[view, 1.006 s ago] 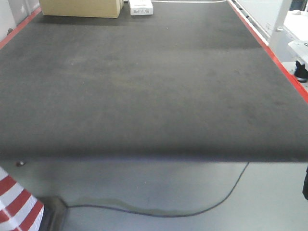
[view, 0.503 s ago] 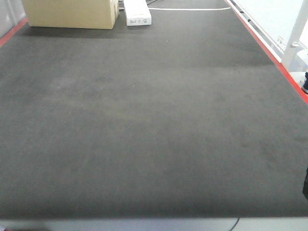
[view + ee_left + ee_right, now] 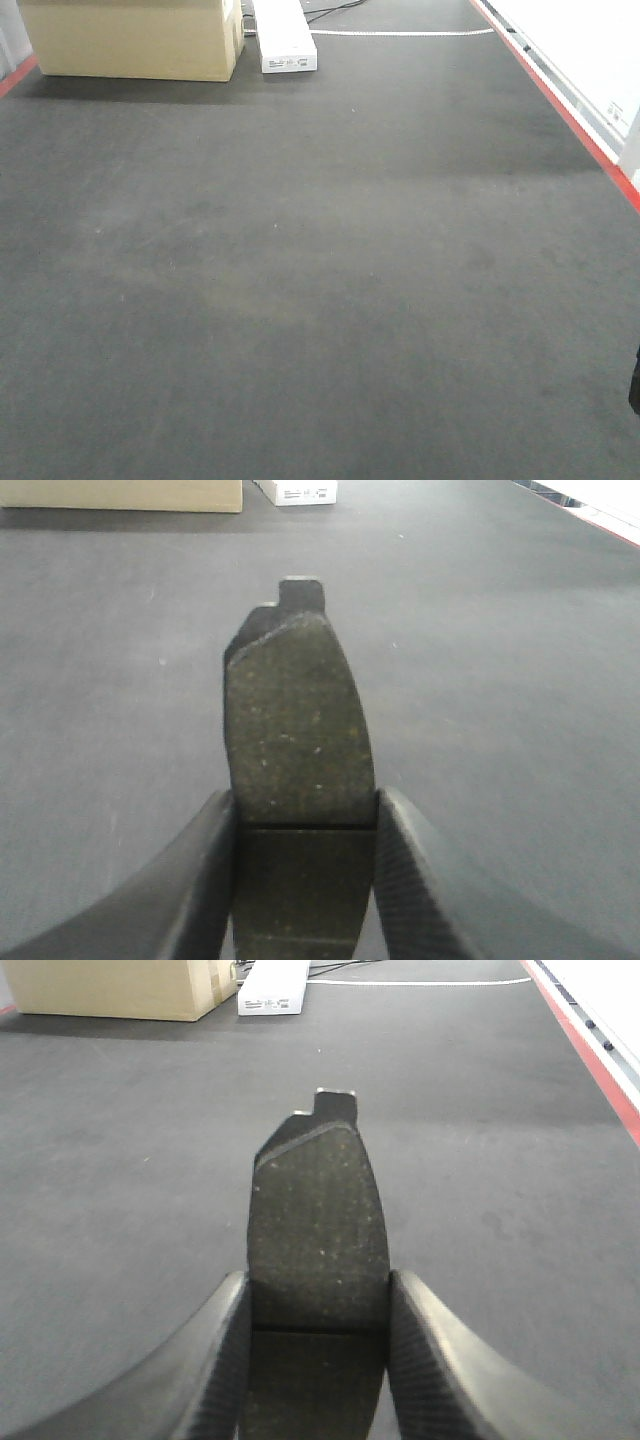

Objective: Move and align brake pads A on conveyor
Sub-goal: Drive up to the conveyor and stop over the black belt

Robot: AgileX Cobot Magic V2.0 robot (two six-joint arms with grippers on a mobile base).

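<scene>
The left wrist view shows a brake pad (image 3: 298, 720), grey face up with a groove across it, pinched between both fingers of my left gripper (image 3: 305, 825), which is shut on it above the conveyor (image 3: 520, 680). In the right wrist view a second brake pad (image 3: 318, 1220) is clamped the same way by my right gripper (image 3: 318, 1305), its notched end pointing away over the conveyor (image 3: 120, 1160). The front view holds only the dark felt conveyor (image 3: 320, 280). Neither gripper nor any pad appears there.
A cardboard box (image 3: 130, 38) and a long white carton stand at the belt's far end, with a white cable (image 3: 400, 33) beside them. A red strip (image 3: 560, 100) and white rail run along the right edge. Something dark (image 3: 635, 385) pokes in at the right border.
The front view has advanced over the belt. Its near edge, the floor, cable and striped cone dropped out of sight, and the box and white carton came closer.
</scene>
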